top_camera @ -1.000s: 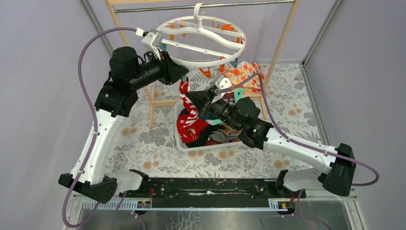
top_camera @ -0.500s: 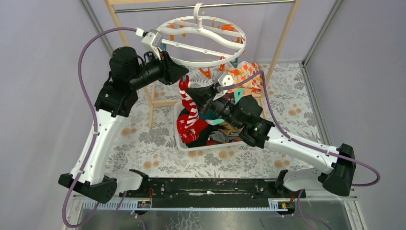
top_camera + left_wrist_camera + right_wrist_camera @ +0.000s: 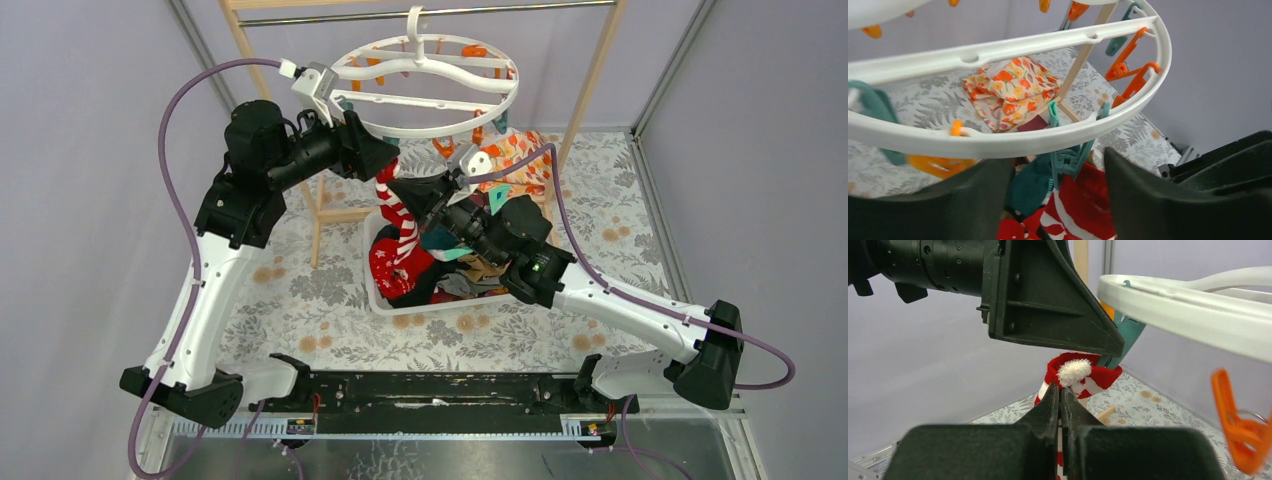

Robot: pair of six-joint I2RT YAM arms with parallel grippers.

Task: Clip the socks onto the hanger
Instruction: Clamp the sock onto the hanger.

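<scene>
1. Top external: the right fingers (image 3: pixel 408 190) are pinched shut on the cuff of the red-white striped sock (image 3: pixel 405 228). They hold it up under the hanger (image 3: pixel 513 88), and its foot trails down into the basket (image 3: pixel 420 308) of other socks on the counter (image 3: pixel 300 290). The left fingers (image 3: pixel 372 150) sit at the ring's near rim. I judge the step in hand to be fastening this sock into a clip. The left arm hides most of that clip here.

2. Left wrist: the left fingers (image 3: pixel 1158 200) stand well apart and hold nothing. The teal clip (image 3: pixel 1068 160) hangs between them from the hanger's rim (image 3: pixel 1013 142), with the sock (image 3: pixel 1075 210) right beneath it. The clip's mouth is hard to make out.

3. Right wrist: the right fingers (image 3: pixel 1048 410) are closed on the sock (image 3: pixel 1078 375) just below its white pompom. The teal clip (image 3: pixel 1128 332) reaches the cuff, but I cannot tell whether it bites. The left arm's fingers (image 3: pixel 1048 305) block the clip's upper part. The next move calls for confirming the clip's hold before the right fingers let go.
</scene>
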